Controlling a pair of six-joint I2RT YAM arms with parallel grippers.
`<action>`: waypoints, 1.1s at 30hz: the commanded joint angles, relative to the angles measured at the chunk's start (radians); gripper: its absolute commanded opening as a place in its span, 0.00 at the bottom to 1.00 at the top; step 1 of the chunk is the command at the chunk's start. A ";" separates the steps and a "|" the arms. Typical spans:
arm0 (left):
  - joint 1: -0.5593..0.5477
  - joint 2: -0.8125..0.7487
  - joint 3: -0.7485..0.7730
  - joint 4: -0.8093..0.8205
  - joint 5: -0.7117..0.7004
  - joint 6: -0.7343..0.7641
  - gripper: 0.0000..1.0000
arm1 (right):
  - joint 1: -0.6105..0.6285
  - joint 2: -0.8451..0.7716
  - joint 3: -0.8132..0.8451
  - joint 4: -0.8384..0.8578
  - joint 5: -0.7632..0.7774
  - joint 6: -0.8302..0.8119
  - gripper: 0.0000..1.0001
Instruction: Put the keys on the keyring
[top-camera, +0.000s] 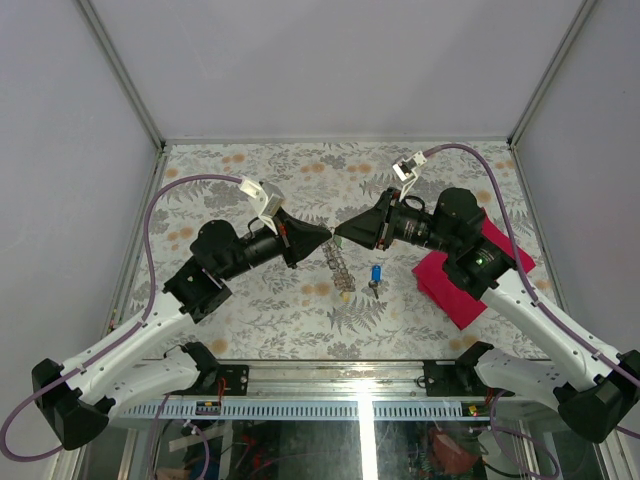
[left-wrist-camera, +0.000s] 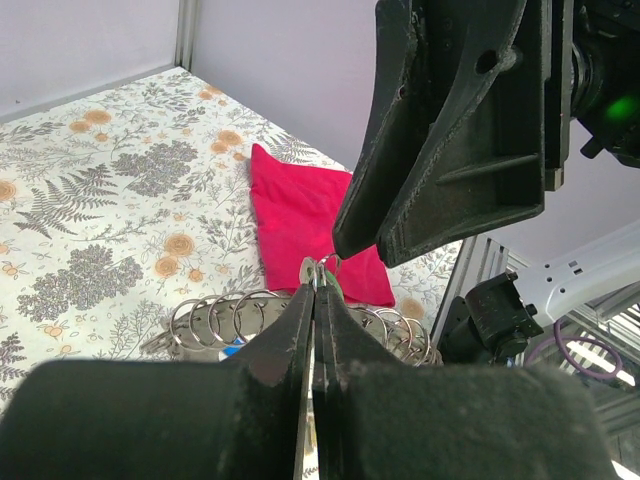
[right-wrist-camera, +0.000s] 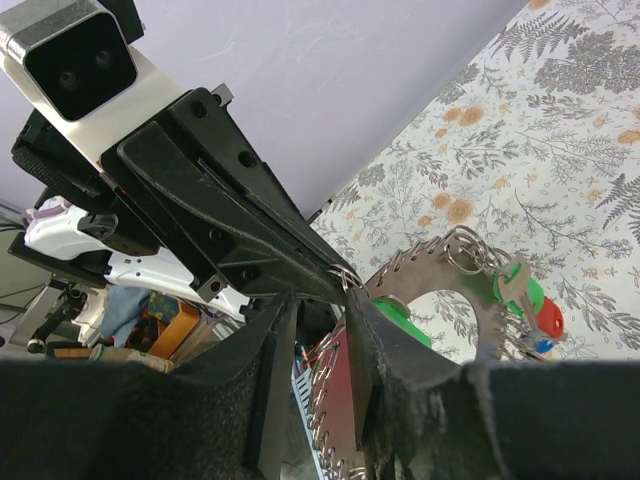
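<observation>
We list first the left gripper (top-camera: 318, 238), reaching in from the left over the fern-patterned table (top-camera: 250, 180). Its jaws are pressed tight together, and the left wrist view shows them pinching a small wire loop at their tip. That loop belongs to the keyring (top-camera: 338, 264), a grey metal ring edged with many small loops. It hangs from the tip above the middle of the table, between the two grippers. In the right wrist view we note small keys with green, red and blue heads clustered on its right-hand rim. A further green key head (right-wrist-camera: 402, 322) shows just under the left gripper's tip, inside the ring's curve; we cannot tell whether it is threaded on. Next comes the right gripper (top-camera: 343, 236), pointing at the left one, nearly tip to tip. Its jaws stand partly apart around the place where the loop is pinched, and we see nothing clamped between them. To the right of the keyring, the blue-headed key (top-camera: 376, 273) lies loose on the table, apart from the ring. Farthest right, a red cloth (top-camera: 470, 280) lies flat, partly under the right arm.
</observation>
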 joint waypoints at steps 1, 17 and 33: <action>-0.007 -0.017 0.029 0.078 0.018 -0.001 0.00 | -0.002 -0.012 0.004 0.023 0.028 -0.022 0.33; -0.007 -0.017 0.031 0.073 0.022 -0.002 0.00 | -0.002 0.005 0.011 -0.005 0.035 -0.054 0.32; -0.007 -0.018 0.034 0.060 0.020 0.001 0.00 | -0.002 -0.007 0.004 -0.026 0.056 -0.082 0.36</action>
